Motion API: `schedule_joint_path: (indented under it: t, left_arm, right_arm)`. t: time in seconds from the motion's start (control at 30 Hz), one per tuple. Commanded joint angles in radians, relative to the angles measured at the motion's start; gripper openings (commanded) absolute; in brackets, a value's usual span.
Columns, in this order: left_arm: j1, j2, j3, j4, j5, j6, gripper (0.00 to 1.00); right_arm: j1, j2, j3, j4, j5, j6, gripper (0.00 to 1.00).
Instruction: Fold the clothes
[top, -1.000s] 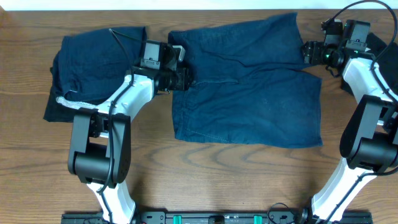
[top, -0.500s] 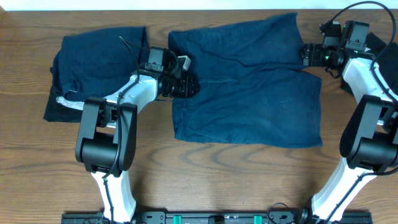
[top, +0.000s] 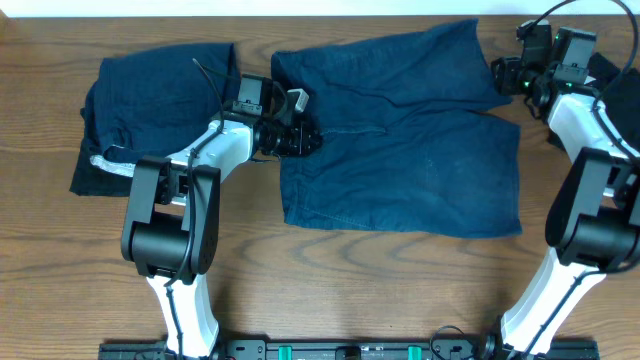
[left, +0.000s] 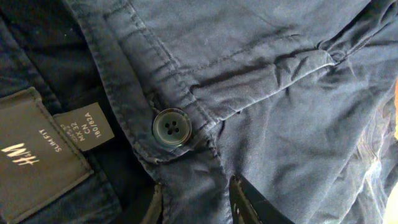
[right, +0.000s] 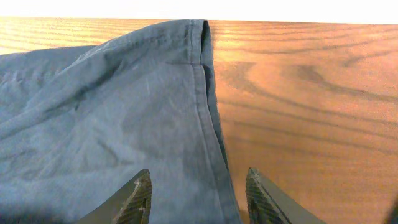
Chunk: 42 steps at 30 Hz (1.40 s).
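Navy shorts (top: 400, 130) lie spread across the upper middle of the worktop (top: 330, 280). The left fingers (left: 252, 208) straddle waistband cloth below the button (left: 171, 127), grip impossible to tell; the right fingers (right: 140, 196) stand spread astride the upper-right hem.

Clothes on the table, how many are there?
3 that I can tell: the navy shorts spread in the middle, a folded navy garment on the left, and a black garment peeking out under it. A dark bit at the right edge may be another.
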Motion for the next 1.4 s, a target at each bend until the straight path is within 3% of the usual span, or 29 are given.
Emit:
schedule_joint_path:
  t: [0.0, 0.2, 0.3, 0.67, 0.87, 1.37]
  left_arm:
    - [-0.002, -0.004, 0.0, -0.002, 0.02, 0.01, 0.32]
    - [-0.002, -0.004, 0.0, -0.002, 0.02, 0.01, 0.32]
    - [-0.002, -0.004, 0.0, -0.002, 0.02, 0.01, 0.33]
    - [-0.002, -0.004, 0.0, -0.002, 0.02, 0.01, 0.3]
    - [-0.002, -0.027, 0.0, -0.003, 0.02, 0.01, 0.06]
    - [-0.002, -0.101, 0.0, -0.131, -0.217, 0.01, 0.06]
  right_arm:
    - [0.018, 0.069, 0.01, 0.057, -0.067, 0.007, 0.45]
    - [0.023, 0.172, 0.01, 0.235, -0.095, 0.088, 0.26]
    - [0.028, 0.215, 0.01, 0.281, -0.095, 0.088, 0.22]
    - [0.038, 0.301, 0.01, 0.263, -0.087, 0.087, 0.2]
    - [0.037, 0.301, 0.01, 0.245, -0.083, 0.087, 0.19]
    - [0.033, 0.301, 0.01, 0.174, 0.04, 0.079, 0.17]
